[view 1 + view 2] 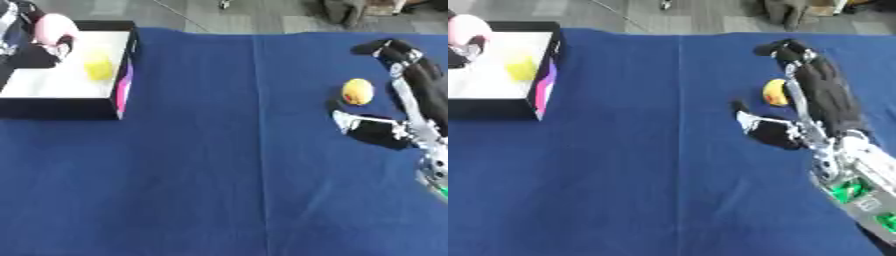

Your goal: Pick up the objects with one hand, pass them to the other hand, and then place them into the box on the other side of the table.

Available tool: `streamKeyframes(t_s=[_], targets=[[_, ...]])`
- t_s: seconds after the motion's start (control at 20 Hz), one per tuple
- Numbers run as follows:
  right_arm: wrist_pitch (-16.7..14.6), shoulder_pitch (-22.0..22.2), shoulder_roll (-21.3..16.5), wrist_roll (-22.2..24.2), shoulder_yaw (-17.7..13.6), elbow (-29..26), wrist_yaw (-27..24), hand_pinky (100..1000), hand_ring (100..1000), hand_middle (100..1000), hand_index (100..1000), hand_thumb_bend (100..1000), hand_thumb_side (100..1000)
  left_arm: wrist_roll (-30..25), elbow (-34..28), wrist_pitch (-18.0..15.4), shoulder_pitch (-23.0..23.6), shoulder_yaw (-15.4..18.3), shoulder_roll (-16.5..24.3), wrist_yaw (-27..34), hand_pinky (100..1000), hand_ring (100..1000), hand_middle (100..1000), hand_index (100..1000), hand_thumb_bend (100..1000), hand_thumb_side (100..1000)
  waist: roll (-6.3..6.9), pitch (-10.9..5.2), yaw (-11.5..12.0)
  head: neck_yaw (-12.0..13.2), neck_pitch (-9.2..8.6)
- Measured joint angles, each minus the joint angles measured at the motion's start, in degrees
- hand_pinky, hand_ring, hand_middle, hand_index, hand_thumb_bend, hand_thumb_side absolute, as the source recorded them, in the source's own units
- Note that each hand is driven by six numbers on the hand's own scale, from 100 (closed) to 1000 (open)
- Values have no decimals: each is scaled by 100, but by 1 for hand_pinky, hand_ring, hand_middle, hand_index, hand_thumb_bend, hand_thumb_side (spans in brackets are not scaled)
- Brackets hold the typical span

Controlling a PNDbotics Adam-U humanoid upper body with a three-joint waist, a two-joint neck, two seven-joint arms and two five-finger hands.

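Left eye view
Box (66, 107): far left on the blue table (219, 175); I see a yellow thing (98, 67) lying inside.
Left hand (35, 52): over the box's far left corner, fingers grasping a pink object (54, 27).
Yellow fruit (357, 91): far right, on the cloth.

Right eye view
Right hand (798, 95): fingers released, spread well above the fruit, thumb on its near side.

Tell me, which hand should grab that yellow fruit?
The right hand: it is open well above the yellow fruit. The left hand is far off at the box.
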Motion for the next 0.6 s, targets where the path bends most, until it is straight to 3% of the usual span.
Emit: streamKeyframes(t_s=[0.25, 0.35, 0.5, 0.6], targets=[[-4, -27, -271, -141, -376, -10, -279, 804, 812, 769, 815, 397, 173, -75, 720, -36, -53, 182, -198, -426, 867, 817, 752, 839, 687, 285, -30, 19, -18, 89, -40], [7, -36, -353, -174, -505, -12, -346, 804, 812, 770, 816, 394, 174, -169, 891, 57, -80, 217, -227, -630, 881, 849, 780, 896, 795, 341, -30, 22, -19, 93, -40], [57, -44, -451, -221, -668, -25, -414, 802, 811, 769, 814, 385, 175, -272, 989, 275, -90, 260, -252, -969, 890, 859, 789, 909, 973, 473, -30, 29, -17, 93, -41], [114, -36, -507, -257, -765, -27, -458, 801, 811, 768, 814, 378, 177, -281, 995, 435, -93, 272, -265, -1137, 887, 854, 788, 912, 1000, 535, -29, 30, -4, 85, -41]])
